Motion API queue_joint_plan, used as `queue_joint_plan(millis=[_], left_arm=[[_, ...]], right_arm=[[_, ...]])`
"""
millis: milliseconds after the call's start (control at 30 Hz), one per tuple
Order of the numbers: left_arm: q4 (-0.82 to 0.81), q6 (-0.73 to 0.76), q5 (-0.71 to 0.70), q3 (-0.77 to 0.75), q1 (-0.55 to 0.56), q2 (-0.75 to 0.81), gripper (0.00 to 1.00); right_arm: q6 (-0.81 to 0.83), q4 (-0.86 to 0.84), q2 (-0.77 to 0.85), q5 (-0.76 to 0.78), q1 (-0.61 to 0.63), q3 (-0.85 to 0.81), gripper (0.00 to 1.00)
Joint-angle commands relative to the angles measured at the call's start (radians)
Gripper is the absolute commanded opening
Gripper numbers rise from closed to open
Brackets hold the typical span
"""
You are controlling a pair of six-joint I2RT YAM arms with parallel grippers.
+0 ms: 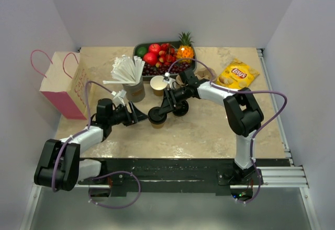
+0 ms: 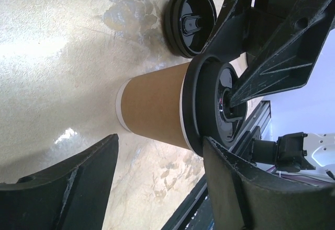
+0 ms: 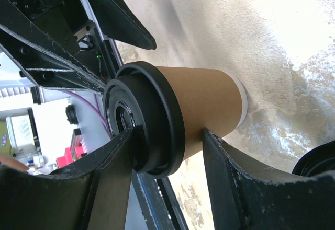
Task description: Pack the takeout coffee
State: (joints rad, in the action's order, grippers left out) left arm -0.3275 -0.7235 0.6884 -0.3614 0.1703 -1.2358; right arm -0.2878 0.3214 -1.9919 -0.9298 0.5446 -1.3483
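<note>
The takeout coffee [image 1: 157, 119], a brown kraft cup with a black lid, stands upright at the table's middle. In the right wrist view the cup [image 3: 209, 96] fills the centre. My right gripper [image 3: 168, 136] straddles the lid's rim [image 3: 157, 120]: one finger lies on the lid top, the other touches the cup wall just under the rim. It reaches in from the right in the top view [image 1: 164, 107]. My left gripper [image 1: 139, 118] is open and empty just left of the cup [image 2: 154, 104]. One of its fingers [image 2: 225, 172] is close to the lid; the other is apart from the cup.
Loose black lids [image 1: 180, 108] lie just right of the cup and show in the left wrist view [image 2: 188, 23]. A lidless paper cup [image 1: 158, 85], a holder of white straws [image 1: 131, 78], a fruit tray [image 1: 157, 55], a chips bag [image 1: 238, 75] and a pink paper bag [image 1: 63, 86] stand around.
</note>
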Motion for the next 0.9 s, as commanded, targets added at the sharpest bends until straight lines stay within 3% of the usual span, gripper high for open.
queue_joint_plan(millis=[0, 167, 367, 600, 867], left_arm=[[-0.025, -0.011, 0.004, -0.016, -0.005, -0.020, 0.70], [0.152, 0.016, -0.142, -0.071, -0.009, -0.063, 0.67], [0.324, 0.053, -0.202, -0.168, -0.014, -0.080, 0.54], [0.216, 0.021, -0.113, -0.133, -0.012, -0.070, 0.30], [0.235, 0.015, -0.142, -0.117, -0.009, -0.063, 0.21]], right_arm=[[0.015, 0.030, -0.028, 0.055, 0.014, 0.002, 0.54], [0.015, 0.054, -0.025, 0.118, 0.015, -0.008, 0.55], [0.010, 0.082, -0.005, 0.173, 0.015, -0.020, 0.56], [0.003, 0.079, -0.004, 0.169, 0.015, -0.029, 0.56], [-0.007, 0.068, -0.019, 0.164, 0.015, -0.029, 0.56]])
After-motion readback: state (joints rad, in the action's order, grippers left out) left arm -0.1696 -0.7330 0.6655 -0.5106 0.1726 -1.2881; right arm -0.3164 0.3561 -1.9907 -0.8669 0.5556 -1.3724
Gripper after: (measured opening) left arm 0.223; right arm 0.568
